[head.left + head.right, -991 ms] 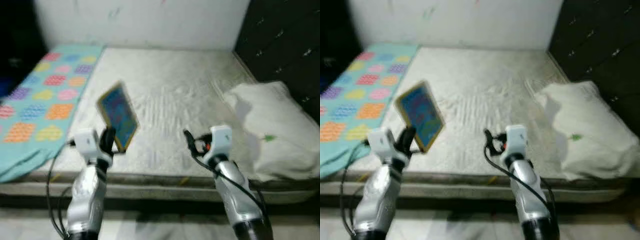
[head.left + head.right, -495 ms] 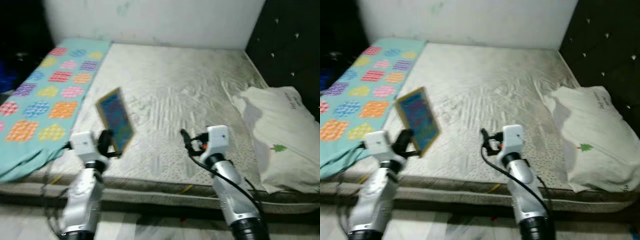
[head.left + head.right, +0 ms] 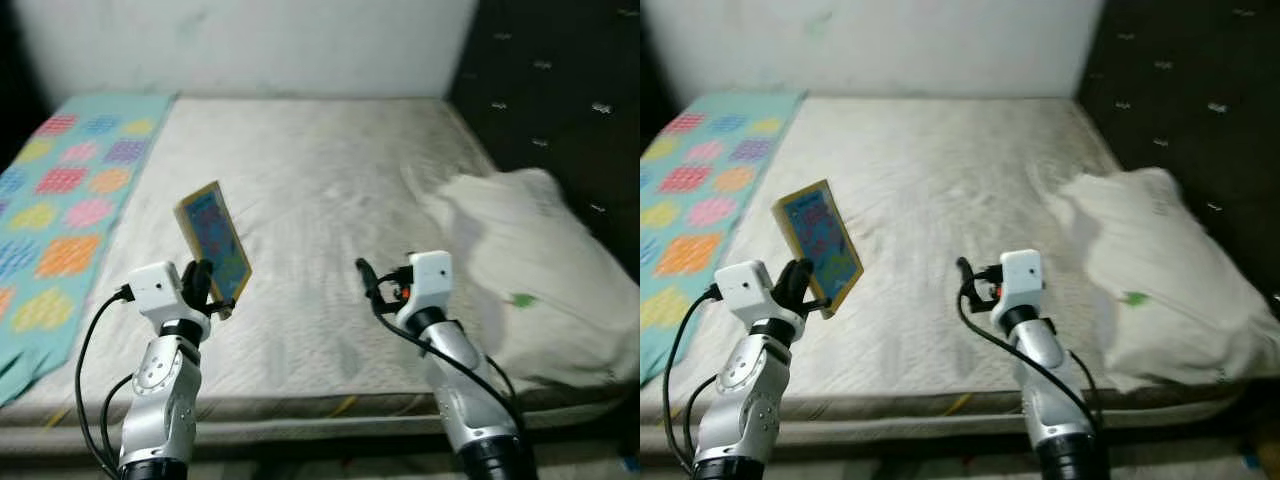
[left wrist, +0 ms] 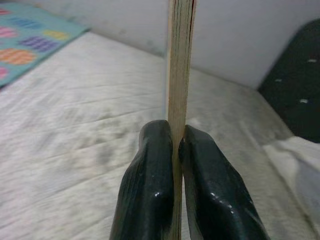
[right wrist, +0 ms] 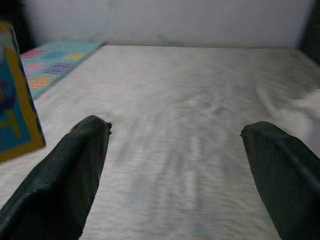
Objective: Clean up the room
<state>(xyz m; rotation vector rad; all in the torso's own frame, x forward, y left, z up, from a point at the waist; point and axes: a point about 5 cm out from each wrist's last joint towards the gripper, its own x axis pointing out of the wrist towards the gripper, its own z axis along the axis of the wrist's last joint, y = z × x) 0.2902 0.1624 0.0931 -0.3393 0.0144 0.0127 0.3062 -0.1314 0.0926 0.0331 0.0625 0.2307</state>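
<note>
The left gripper [image 3: 200, 287] still pinches the thin yellow-edged blue picture book [image 3: 214, 245] above the bare grey mattress [image 3: 330, 200]. The right gripper [image 5: 172, 150] stays spread, empty. The view has swung right, so carrying continues.

Bedroom furnishings, as seen from the side of the bed.
Bare pale mattress [image 3: 320, 200], wrinkled; white pillow [image 3: 520, 270] at its right edge, against the dark tufted headboard [image 3: 560, 110]; teal blanket [image 3: 60, 190] with coloured patches along the left side; white wall [image 3: 250, 45] behind.
</note>
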